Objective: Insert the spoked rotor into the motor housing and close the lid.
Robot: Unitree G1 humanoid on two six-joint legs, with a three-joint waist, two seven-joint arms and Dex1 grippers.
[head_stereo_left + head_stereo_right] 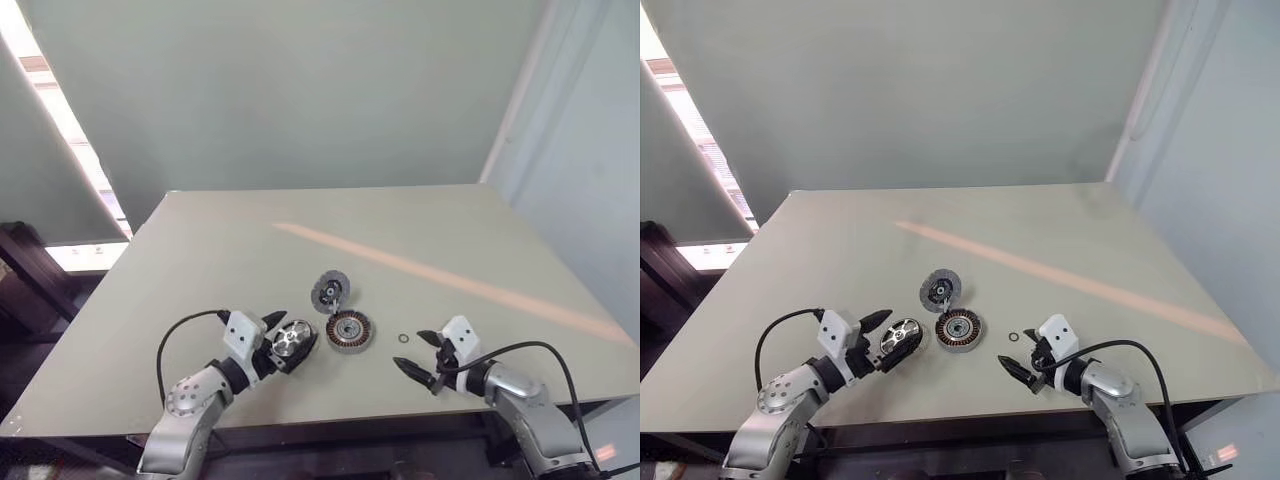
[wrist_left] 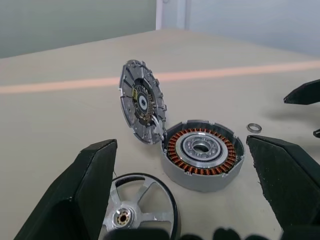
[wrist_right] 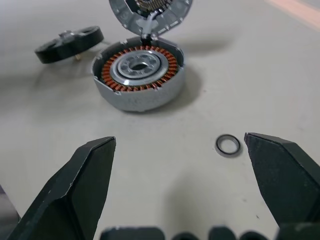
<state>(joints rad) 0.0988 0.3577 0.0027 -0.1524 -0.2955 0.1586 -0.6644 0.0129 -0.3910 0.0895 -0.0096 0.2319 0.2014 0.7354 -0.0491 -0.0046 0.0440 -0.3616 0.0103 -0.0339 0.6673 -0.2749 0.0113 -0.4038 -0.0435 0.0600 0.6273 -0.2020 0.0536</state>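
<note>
The left end effector is spread wide, nothing gripped; the rotor lies on the desk between its fingers. Just right sits the housing, the lid tilted against it. A washer lies just before the wide-open, empty right end effector.

You have one spoked rotor, one motor housing, one lid and one small washer ring on one table. You have two grippers: left, right.
</note>
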